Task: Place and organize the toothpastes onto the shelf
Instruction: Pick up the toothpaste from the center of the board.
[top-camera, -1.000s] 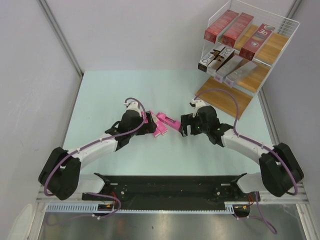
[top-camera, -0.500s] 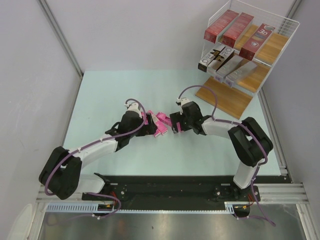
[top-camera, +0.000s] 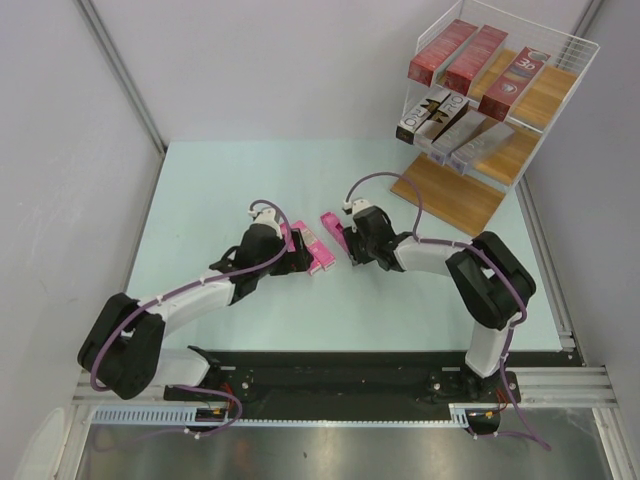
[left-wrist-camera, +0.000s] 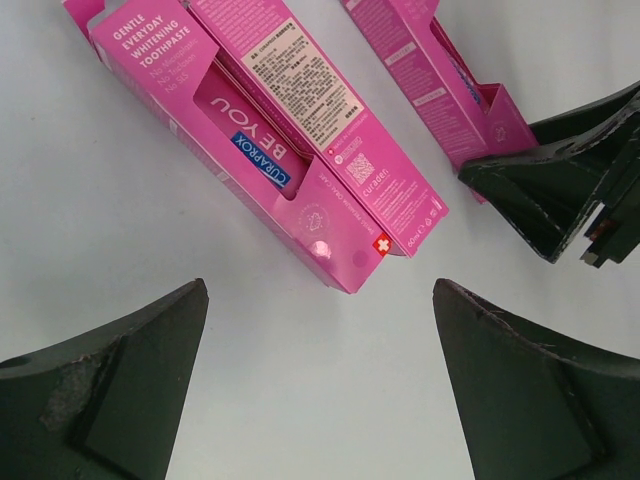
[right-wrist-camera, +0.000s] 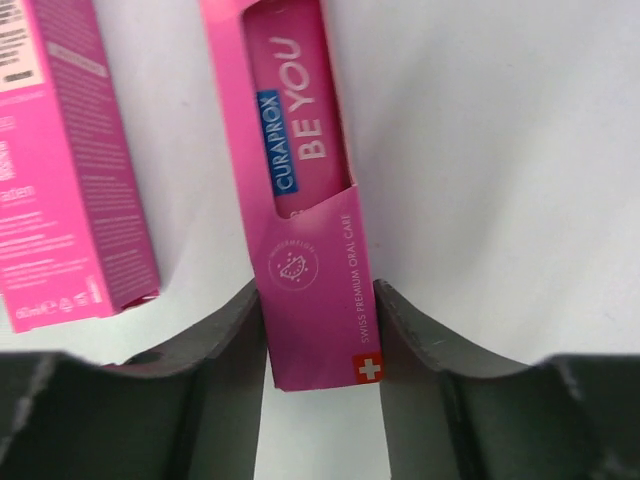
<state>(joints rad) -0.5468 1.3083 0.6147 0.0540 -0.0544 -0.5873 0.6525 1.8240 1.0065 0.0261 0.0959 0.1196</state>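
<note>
Three pink toothpastes lie on the table in the middle. My right gripper (top-camera: 347, 245) (right-wrist-camera: 318, 330) is shut on the near end of one pink toothpaste (top-camera: 330, 224) (right-wrist-camera: 300, 200), with both pads pressing its long sides. The other two pink toothpastes (top-camera: 311, 252) (left-wrist-camera: 270, 170) lie side by side just ahead of my left gripper (top-camera: 298, 260) (left-wrist-camera: 320, 380), which stands open and touches nothing. The shelf (top-camera: 455, 205) stands at the back right. Three dark red toothpastes (top-camera: 470, 60) lie on its top board and silver-grey ones (top-camera: 455, 132) on the middle board.
The shelf's bottom board is bare wood. My right gripper's black fingers (left-wrist-camera: 560, 190) show at the right edge of the left wrist view, close to the pair of pink cartons. Grey walls close in the table on the left and at the back.
My right arm has reached left to the third pink carton and its jaws have shut on the carton's end. The left arm has stayed in place, still open.
</note>
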